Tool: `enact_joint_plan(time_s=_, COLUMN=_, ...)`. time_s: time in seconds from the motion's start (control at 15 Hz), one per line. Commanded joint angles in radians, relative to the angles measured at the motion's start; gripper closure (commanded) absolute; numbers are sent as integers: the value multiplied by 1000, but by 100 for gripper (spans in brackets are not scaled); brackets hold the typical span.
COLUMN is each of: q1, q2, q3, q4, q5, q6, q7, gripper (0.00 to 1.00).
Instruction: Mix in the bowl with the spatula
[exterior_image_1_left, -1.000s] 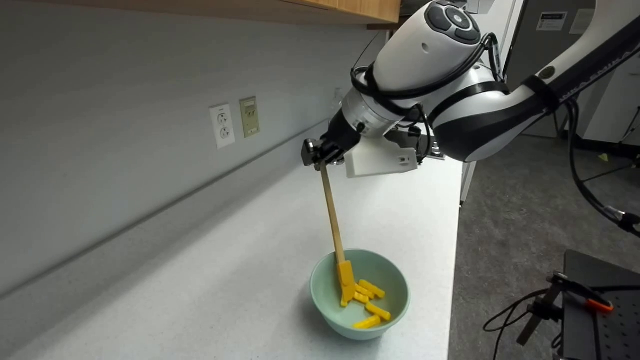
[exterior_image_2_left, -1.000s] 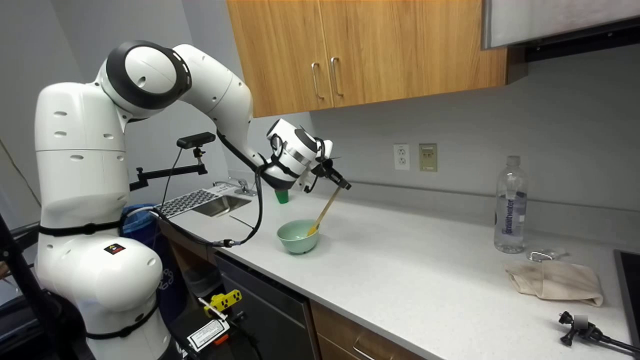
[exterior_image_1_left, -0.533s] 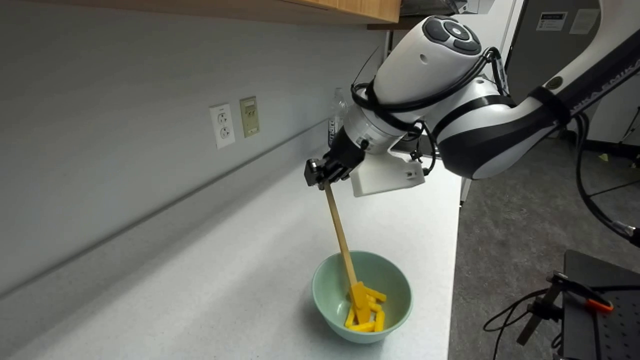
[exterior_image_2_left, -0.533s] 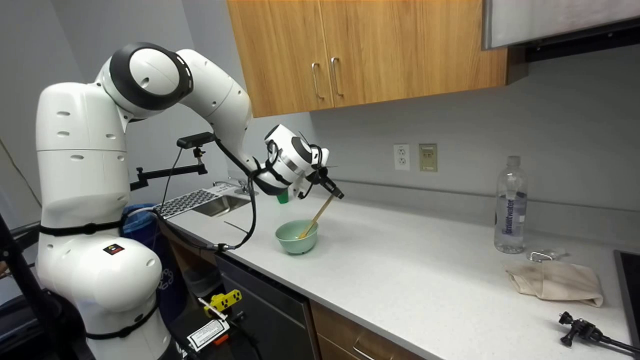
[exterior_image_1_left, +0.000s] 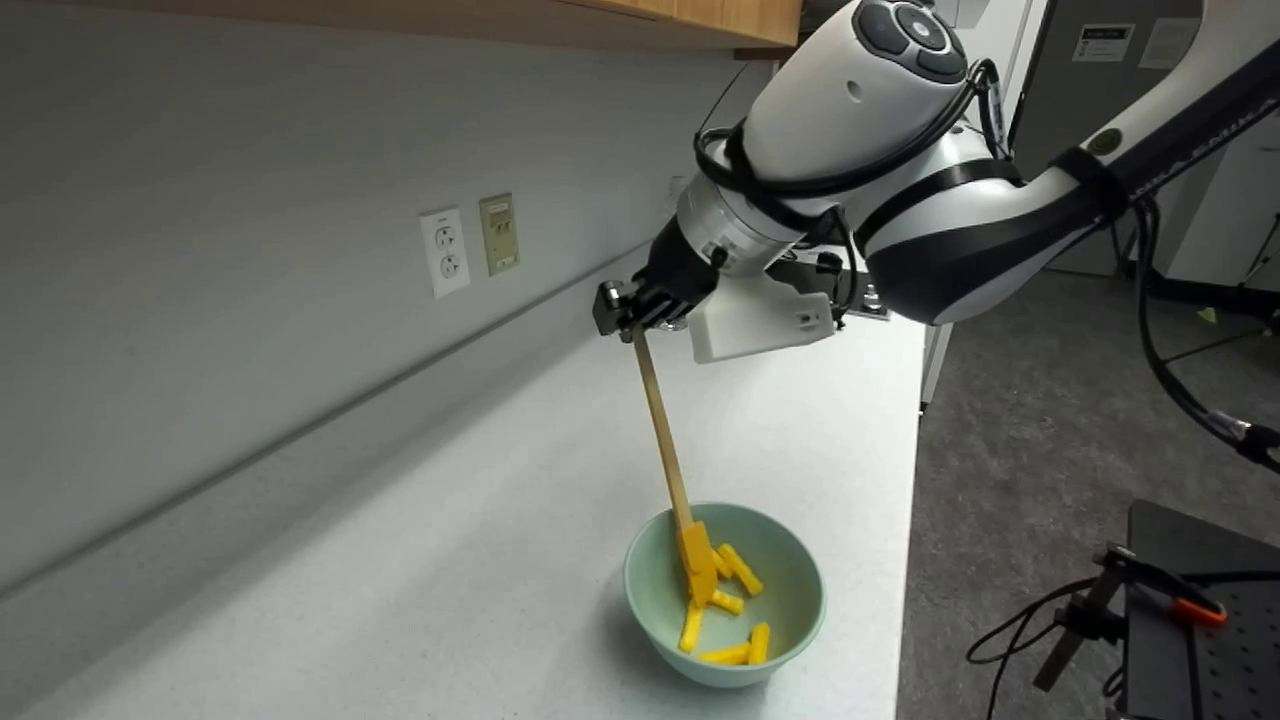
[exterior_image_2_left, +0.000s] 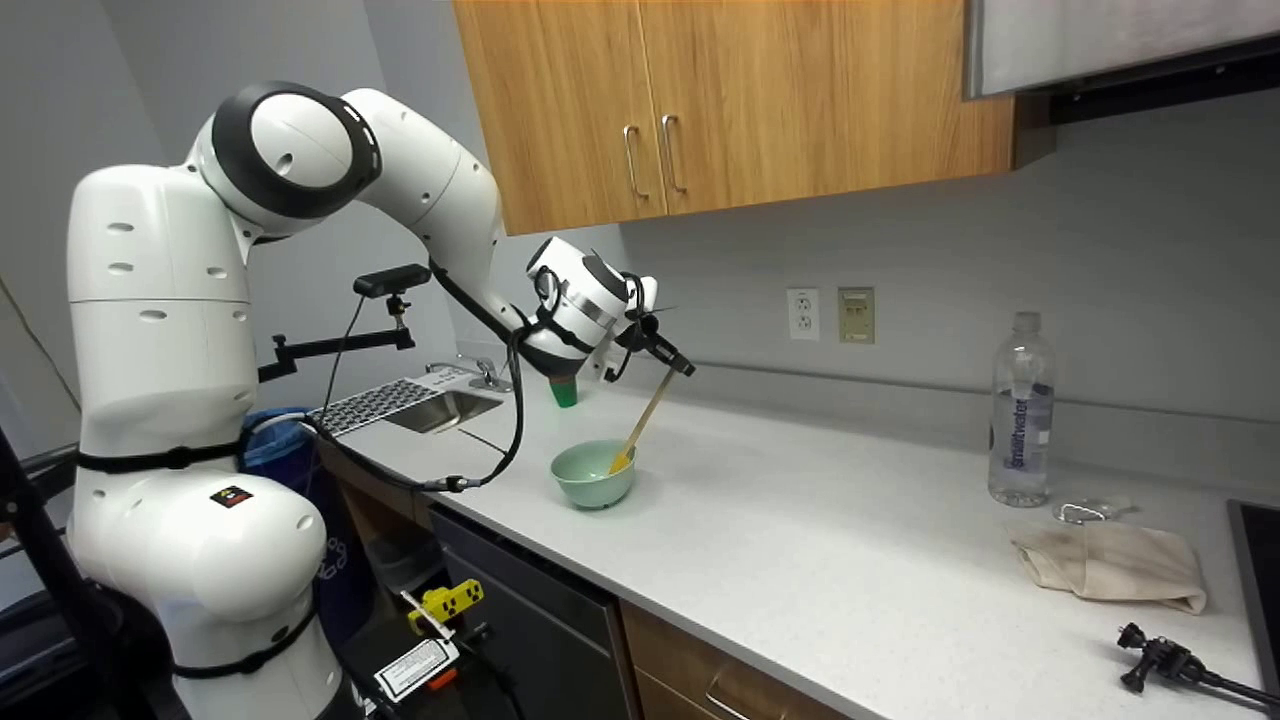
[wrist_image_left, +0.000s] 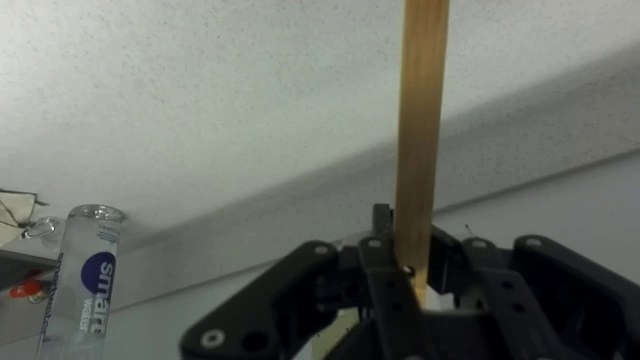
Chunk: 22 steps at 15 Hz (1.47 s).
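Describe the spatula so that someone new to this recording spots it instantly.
On the white countertop sits a pale mint-green bowl. Slanting up from it to the black gripper is the spatula, its yellow blade beside short yellow pieces. Unlike those loose pieces, it has a long wooden handle.

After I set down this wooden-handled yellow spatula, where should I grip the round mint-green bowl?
I'd pinch the bowl by its rim from above, one jaw inside, one outside, on the side nearest the open edge of the white counter. Its sides flare to a wide rim, probably too broad to span, and the short yellow pieces lie clear of that side.
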Motion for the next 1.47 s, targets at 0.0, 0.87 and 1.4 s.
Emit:
enact_joint_plan(time_s=0.0, q1=55, q2=-22, q3=-41, q4=42, q5=-131, q6=-64, q7=99, gripper=98)
enact_joint_plan(time_s=0.87, q1=25, q2=-23, q3=13, q4=-10, q5=-82, q6=-35, q7=79, gripper=98)
enact_joint_plan(time_s=1.4, q1=37, q2=-20, q3=1, q4=-27, q5=-16, q6=-14, q7=85, gripper=98)
